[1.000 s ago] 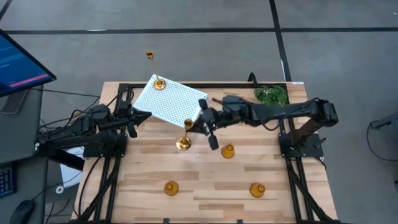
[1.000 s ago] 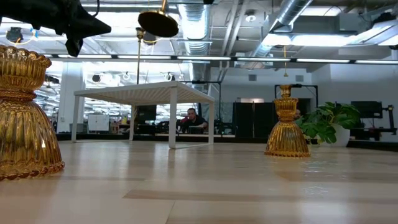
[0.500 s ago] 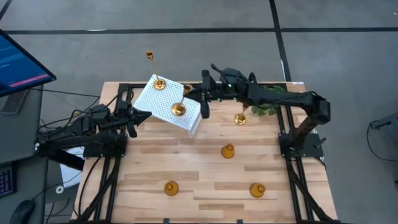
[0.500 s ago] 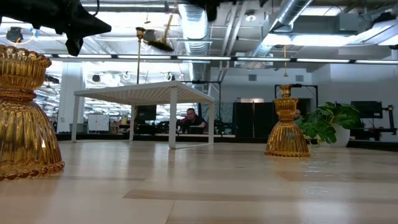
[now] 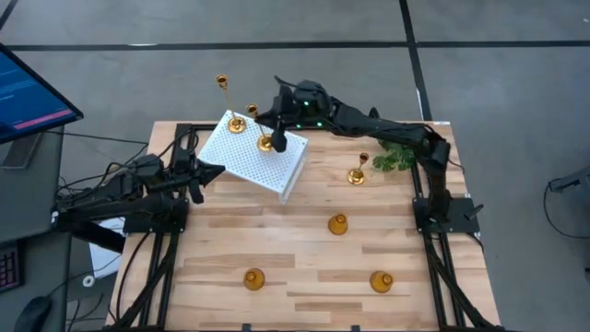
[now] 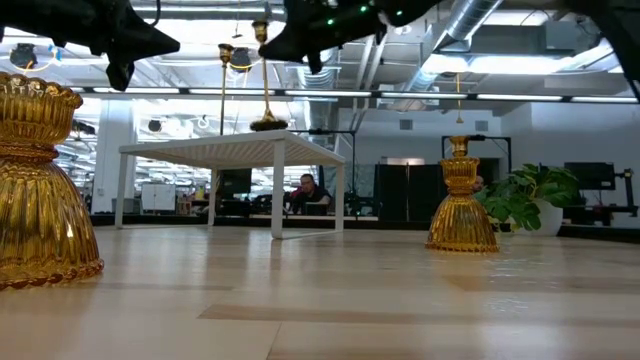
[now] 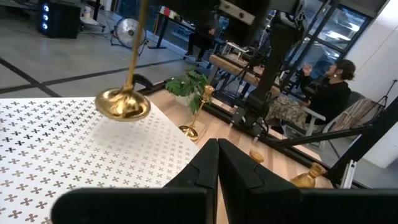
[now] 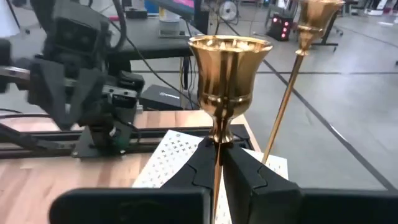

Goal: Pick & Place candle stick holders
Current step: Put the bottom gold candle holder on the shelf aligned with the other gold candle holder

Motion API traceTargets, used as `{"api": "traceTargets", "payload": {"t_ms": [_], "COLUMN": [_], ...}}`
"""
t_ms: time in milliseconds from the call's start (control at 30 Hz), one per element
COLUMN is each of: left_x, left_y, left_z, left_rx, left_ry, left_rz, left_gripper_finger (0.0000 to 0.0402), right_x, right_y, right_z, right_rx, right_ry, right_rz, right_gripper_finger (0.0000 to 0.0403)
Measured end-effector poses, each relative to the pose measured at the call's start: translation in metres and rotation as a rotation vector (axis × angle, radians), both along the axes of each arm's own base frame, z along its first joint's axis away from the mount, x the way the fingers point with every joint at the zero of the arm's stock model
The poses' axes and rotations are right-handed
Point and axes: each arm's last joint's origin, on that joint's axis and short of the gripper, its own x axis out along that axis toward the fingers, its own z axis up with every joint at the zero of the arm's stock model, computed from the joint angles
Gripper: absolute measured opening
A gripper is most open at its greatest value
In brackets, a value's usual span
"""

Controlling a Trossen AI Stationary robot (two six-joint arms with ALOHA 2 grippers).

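I see a light wooden table (image 5: pixel 304 249) with a black frame. Toward 11 o'clock stands a white perforated platform (image 5: pixel 249 157). A green plant (image 5: pixel 398 152) sits at 1 o'clock, a tall candle stick holder (image 5: pixel 358 172) just beside it. Three short bell-shaped holders rest on the wood: one at centre-right (image 5: pixel 338 224), one toward 7 o'clock (image 5: pixel 253 278), one toward 5 o'clock (image 5: pixel 381 280).
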Motion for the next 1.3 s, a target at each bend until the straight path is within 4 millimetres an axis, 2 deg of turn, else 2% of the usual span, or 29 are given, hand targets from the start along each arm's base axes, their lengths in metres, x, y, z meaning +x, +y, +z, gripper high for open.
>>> {"api": "traceTargets", "payload": {"t_ms": [233, 500, 667, 1300], "left_x": [0.000, 0.000, 0.000, 0.000], "left_y": [0.000, 0.000, 0.000, 0.000], "left_z": [0.000, 0.000, 0.000, 0.000], "left_rx": [-0.003, -0.001, 0.000, 0.000], "left_ry": [-0.003, -0.002, -0.002, -0.002], "left_rz": [0.000, 0.000, -0.001, 0.000], "left_gripper_finger": [0.0010, 0.0010, 0.0010, 0.0010], "right_x": [0.011, 0.014, 0.018, 0.018], "right_y": [-0.010, -0.024, -0.033, -0.037], "right_z": [-0.009, -0.016, -0.029, -0.039], "right_rx": [-0.063, -0.079, -0.055, -0.041], "right_ry": [-0.021, -0.069, -0.055, -0.009], "right_rz": [0.001, -0.026, -0.043, -0.038], "right_gripper_finger": [0.0008, 0.0007, 0.0010, 0.0014]}}
